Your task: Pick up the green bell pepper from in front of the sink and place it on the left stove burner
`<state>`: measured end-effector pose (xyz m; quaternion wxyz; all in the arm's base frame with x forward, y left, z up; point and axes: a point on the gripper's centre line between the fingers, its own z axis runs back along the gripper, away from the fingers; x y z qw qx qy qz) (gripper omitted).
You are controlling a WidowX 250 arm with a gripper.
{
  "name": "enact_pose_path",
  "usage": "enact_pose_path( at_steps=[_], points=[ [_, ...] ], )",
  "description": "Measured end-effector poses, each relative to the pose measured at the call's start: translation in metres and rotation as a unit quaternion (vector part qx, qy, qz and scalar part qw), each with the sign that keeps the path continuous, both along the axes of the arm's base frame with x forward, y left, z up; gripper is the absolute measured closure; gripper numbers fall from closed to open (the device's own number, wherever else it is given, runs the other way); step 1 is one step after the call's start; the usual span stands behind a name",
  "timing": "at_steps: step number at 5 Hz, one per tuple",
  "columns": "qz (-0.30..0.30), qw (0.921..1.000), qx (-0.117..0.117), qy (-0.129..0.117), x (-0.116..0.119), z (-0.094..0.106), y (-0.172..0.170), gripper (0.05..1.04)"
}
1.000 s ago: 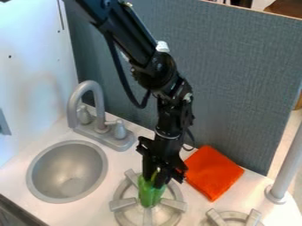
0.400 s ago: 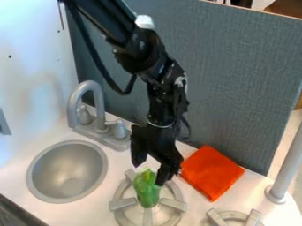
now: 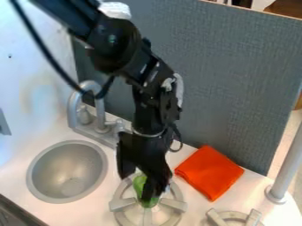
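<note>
The black gripper (image 3: 135, 187) hangs over the left stove burner (image 3: 122, 204) with its two fingers spread wide. A green toy pepper (image 3: 139, 183) stands on the burner, partly hidden behind the right-hand finger. That finger overlaps the pepper's right side; whether they touch, I cannot tell. The other finger is to the pepper's left, with a gap between them. An orange-red folded cloth (image 3: 210, 172) lies on the counter to the right of the gripper.
Left of the burner is a round grey sink (image 3: 66, 171), with a grey faucet (image 3: 75, 102) behind it. A second burner (image 3: 235, 216) is at the lower right, near a grey upright pole (image 3: 287, 165). A grey-blue panel (image 3: 236, 88) stands behind the counter.
The gripper was closed around the pepper, then opened. It has since shifted left, and its fingers are lower than in the middle frame. The pepper has stayed on the burner.
</note>
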<state>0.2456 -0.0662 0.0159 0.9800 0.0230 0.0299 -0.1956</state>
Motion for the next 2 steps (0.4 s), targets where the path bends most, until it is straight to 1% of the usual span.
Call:
enact_pose_path(
  at_steps=[1, 2],
  points=[
    [-0.029, 0.9996, 0.008, 0.000, -0.029, -0.004, -0.009, 0.083],
    [-0.053, 0.9984, 0.013, 0.011, -0.052, -0.016, -0.006, 0.083]
  ],
)
